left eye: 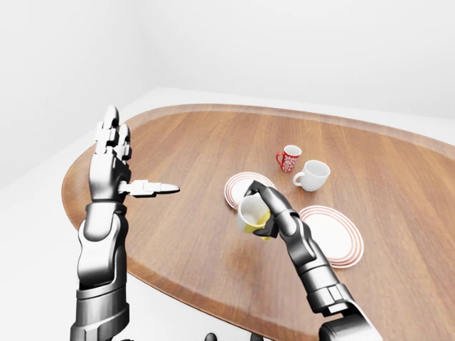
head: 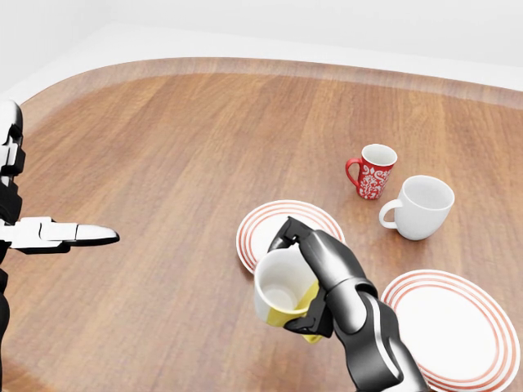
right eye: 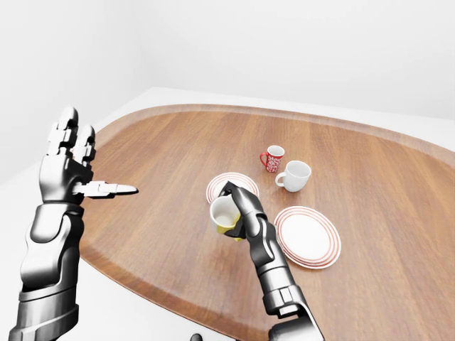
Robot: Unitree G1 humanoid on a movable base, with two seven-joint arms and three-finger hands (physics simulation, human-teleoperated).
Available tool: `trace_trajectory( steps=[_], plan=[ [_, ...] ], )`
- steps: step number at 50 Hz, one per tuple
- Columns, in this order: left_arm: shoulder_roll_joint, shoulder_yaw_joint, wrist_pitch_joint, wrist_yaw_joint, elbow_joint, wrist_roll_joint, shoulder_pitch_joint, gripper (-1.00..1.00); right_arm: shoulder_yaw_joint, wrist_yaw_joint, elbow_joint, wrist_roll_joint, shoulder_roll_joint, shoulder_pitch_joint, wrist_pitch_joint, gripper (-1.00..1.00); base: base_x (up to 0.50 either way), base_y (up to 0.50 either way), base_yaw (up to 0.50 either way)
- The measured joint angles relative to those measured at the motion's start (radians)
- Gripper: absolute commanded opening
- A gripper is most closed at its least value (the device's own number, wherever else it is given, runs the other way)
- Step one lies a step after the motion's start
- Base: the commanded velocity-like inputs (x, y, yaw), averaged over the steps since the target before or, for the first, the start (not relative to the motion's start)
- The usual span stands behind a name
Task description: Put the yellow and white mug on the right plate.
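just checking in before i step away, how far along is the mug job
Done: the right hand has its fingers closed round the yellow and white ceramic mug and holds it tilted above the wooden table. In hand: carrying it, now beside the left red-ringed plate. Left: move it over the right red-ringed plate, which is bare, and set it down. The left hand is raised, open.

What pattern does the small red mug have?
White floral markings on the red mug, with a white inside; the head view shows it best.
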Motion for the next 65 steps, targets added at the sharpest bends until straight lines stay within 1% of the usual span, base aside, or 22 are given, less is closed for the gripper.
trace_trajectory(
  steps=[26,65],
  plan=[
    [-0.002,-0.001,0.000,0.000,0.000,0.002,0.001,1.00,-0.079,0.037,-0.022,0.058,-0.102,-0.052,0.000,-1.00,0.00,0.00,0.00],
    [-0.003,-0.003,0.000,0.001,0.005,0.006,0.003,1.00,-0.161,0.019,0.081,0.141,-0.229,-0.108,0.000,-1.00,0.00,0.00,0.00]
  ],
)
